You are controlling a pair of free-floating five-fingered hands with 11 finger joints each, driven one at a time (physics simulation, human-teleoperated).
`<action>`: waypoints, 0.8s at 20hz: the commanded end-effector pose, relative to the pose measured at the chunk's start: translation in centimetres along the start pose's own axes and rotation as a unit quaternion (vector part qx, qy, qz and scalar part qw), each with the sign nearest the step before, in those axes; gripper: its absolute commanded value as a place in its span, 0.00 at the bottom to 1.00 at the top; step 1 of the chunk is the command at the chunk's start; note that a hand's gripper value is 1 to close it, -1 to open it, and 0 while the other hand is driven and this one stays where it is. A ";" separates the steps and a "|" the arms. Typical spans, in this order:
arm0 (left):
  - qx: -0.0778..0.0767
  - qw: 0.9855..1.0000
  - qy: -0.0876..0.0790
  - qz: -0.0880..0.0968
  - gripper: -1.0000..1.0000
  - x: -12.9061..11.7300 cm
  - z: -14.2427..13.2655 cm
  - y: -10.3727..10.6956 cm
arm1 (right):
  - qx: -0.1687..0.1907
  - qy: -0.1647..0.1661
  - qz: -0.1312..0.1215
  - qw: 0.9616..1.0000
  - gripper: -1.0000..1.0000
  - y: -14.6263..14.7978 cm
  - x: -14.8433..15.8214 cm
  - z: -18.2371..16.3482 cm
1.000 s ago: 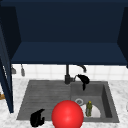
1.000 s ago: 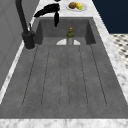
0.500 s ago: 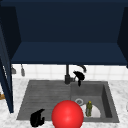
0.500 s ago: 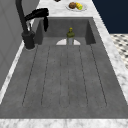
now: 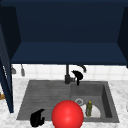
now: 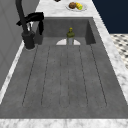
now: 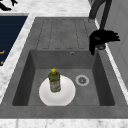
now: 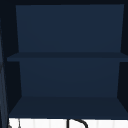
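in the centre of the front view we see our right hand point(image 5: 77, 75) up by the faucet point(image 5: 67, 75), just right of its upright stem and under the curved spout, with its fingers reaching back toward the wall; the same hand shows at the upper left of the left side view point(image 6: 33, 18) and at the upper right of the right side view point(image 7: 101, 37), hard against the faucet's base, and whether its fingers close on the faucet or merely lie against it we cannot tell. our left hand point(image 5: 37, 118) hangs at the lower left of the front view, over the front edge of the drainboard, fingers curled and holding nothing. in the sink point(image 7: 25, 72) basin, at the lower middle of the right side view, a green bottle point(image 7: 54, 80) stands upright on a white plate point(image 7: 67, 96), with the drain point(image 7: 82, 80) just to its right. a red ball point(image 5: 67, 115) sits at the bottom centre of the front view. a dish of fruit point(image 6: 76, 5) rests on the counter at the top of the left side view.
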 end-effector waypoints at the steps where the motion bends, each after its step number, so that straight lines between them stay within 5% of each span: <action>1: 0.000 1.000 0.000 0.000 0.50 0.0 0.0 0.0 | 0.067 0.011 0.029 0.997 0.00 0.1 -0.5 -1.2; 11: 0.000 1.000 0.000 0.000 0.50 0.0 0.0 0.0 | 0.094 0.022 0.005 0.995 0.00 -0.5 1.5 -0.6; 12: 0.000 1.000 0.000 0.000 0.50 0.0 0.0 0.0 | 0.097 0.027 0.006 0.995 1.00 -0.5 1.6 -0.7; 16: 0.000 1.000 0.000 0.000 0.50 0.0 0.0 0.0 | 0.121 0.035 0.010 0.992 1.00 -0.4 2.3 -1.3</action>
